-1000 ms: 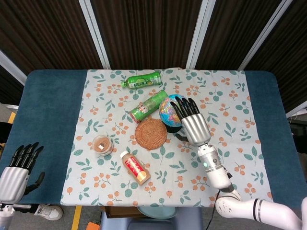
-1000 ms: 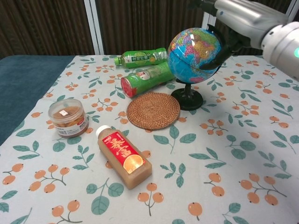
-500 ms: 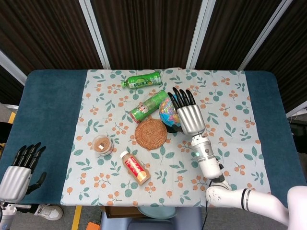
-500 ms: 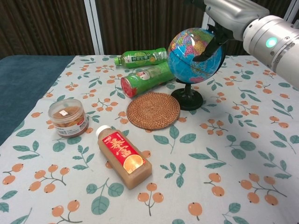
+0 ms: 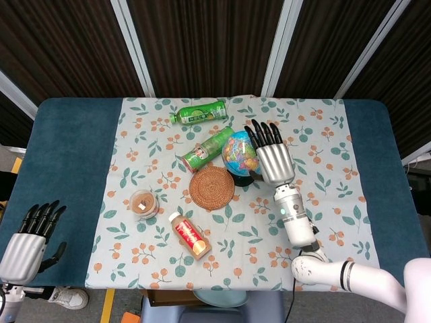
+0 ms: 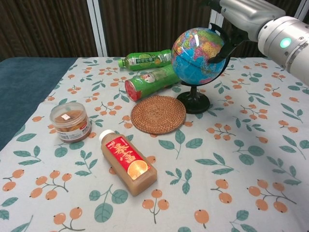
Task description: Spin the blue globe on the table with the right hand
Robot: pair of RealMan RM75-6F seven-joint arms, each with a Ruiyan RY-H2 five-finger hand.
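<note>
Right hand (image 5: 272, 159) fingers spread, at globe (image 6: 199, 56) right side; contact unclear. Left hand (image 5: 28, 240) fingers apart, off table's (image 5: 74, 155) left edge.

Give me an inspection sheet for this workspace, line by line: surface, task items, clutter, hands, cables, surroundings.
Surface: table in blue cloth under a floral cloth.
Job's things: blue globe upright on its dark stand beside the woven coaster.
Clutter: two green bottles lying down; juice bottle lying down; small lidded jar.
Hands: right hand at the globe's far right side, contact unclear; left hand off the table's near left corner, holding nothing.
Cables: thin black one hanging from the right arm near the table's front edge.
Surroundings: dark panelled wall.
</note>
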